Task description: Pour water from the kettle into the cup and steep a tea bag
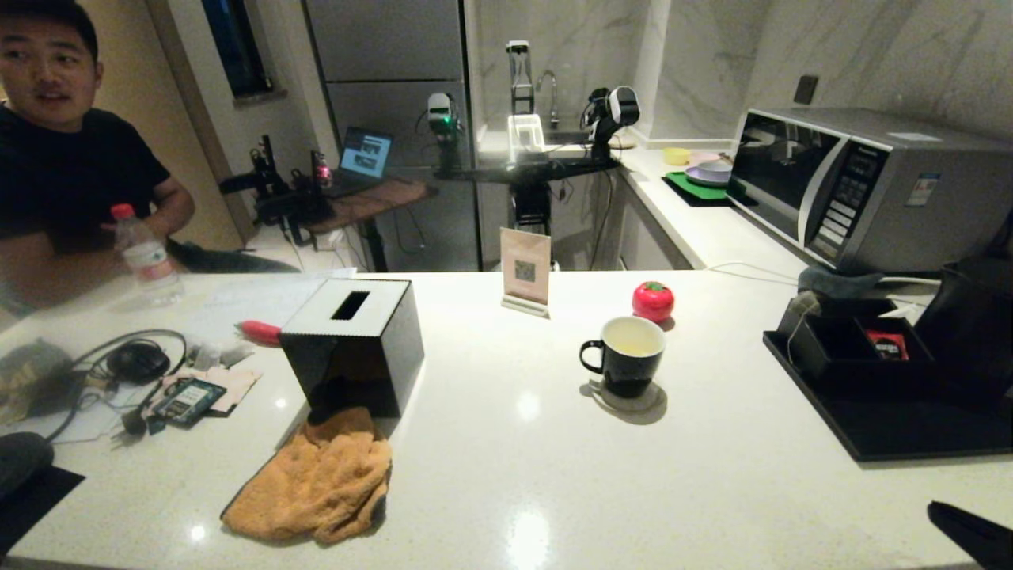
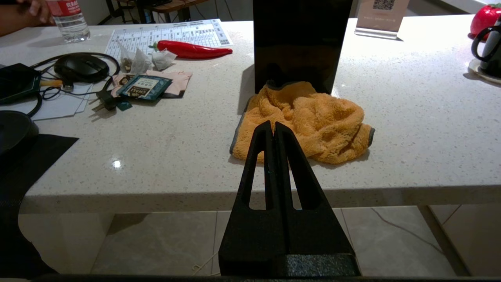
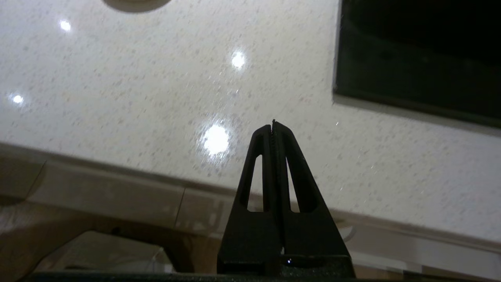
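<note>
1. Head view puts the cup (image 1: 625,356) right of centre on the surface (image 1: 506,491), upright on a pale coaster (image 1: 633,398). Its mouth faces up and its loop handle points toward the frame's left, likely so a pour can come from the right.
2. Pale yellowish water (image 1: 633,339) already lies inside; no tea bag shows in it.
3. At the right edge the kettle (image 1: 969,317) stands on a black tray (image 1: 894,431), upright as far as shows; which way its spout points cannot be told.
4. Low in the left wrist view, the left gripper (image 2: 274,127) hangs off the surface's edge before an orange cloth (image 2: 305,121), jaws clenched, empty.
5. Centred in the right wrist view, the right gripper (image 3: 273,125) has its jaws clenched on nothing over bare surface beside the tray.
</note>
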Robot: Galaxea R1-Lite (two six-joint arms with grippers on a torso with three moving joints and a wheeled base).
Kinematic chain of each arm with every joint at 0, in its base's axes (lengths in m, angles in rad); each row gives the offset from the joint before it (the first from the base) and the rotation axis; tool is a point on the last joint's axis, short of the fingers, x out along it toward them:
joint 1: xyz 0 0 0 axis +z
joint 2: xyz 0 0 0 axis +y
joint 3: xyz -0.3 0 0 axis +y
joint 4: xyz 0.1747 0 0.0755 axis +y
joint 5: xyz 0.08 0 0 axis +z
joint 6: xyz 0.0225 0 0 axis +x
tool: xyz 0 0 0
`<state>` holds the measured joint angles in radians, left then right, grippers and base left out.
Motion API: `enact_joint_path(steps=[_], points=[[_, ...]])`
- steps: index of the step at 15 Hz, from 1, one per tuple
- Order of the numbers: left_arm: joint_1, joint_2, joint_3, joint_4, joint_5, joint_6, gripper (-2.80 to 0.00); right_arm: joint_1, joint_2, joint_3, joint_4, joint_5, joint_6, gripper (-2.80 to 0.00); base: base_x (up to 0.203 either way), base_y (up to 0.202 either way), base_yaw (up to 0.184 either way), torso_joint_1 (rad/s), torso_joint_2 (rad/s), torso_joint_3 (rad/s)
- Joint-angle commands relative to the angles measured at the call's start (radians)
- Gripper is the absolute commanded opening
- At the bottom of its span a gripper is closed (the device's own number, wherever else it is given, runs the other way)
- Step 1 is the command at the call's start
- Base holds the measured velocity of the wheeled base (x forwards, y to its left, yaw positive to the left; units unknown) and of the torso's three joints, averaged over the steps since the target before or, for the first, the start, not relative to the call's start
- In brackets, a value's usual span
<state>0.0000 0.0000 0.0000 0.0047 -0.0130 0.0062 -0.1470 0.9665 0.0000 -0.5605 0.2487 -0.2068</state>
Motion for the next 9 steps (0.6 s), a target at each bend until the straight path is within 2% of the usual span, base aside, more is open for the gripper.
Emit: enact_joint_path(steps=[1, 5, 6, 9], points=[[0.000, 0.000, 0.000, 0.000, -0.001, 0.000, -2.80, 0.020, -0.054, 0.000, 0.026, 0.002, 0.008, -2.80, 0.000, 0.000, 0.000, 0.000, 0.00, 0.000], [0.000, 0.002, 0.000, 0.000, -0.001, 0.000, -2.80, 0.084, -0.243, 0.000, 0.148, -0.002, 0.084, -2.80, 0.000, 0.000, 0.000, 0.000, 0.00, 0.000], [0.000, 0.001, 0.000, 0.000, -0.001, 0.000, -2.80, 0.085, -0.269, 0.000, 0.185, -0.005, 0.091, -2.80, 0.000, 0.000, 0.000, 0.000, 0.00, 0.000], [0.000, 0.002, 0.000, 0.000, -0.001, 0.000, -2.80, 0.041, -0.264, 0.000, 0.182, -0.011, 0.094, -2.80, 0.000, 0.000, 0.000, 0.000, 0.00, 0.000]])
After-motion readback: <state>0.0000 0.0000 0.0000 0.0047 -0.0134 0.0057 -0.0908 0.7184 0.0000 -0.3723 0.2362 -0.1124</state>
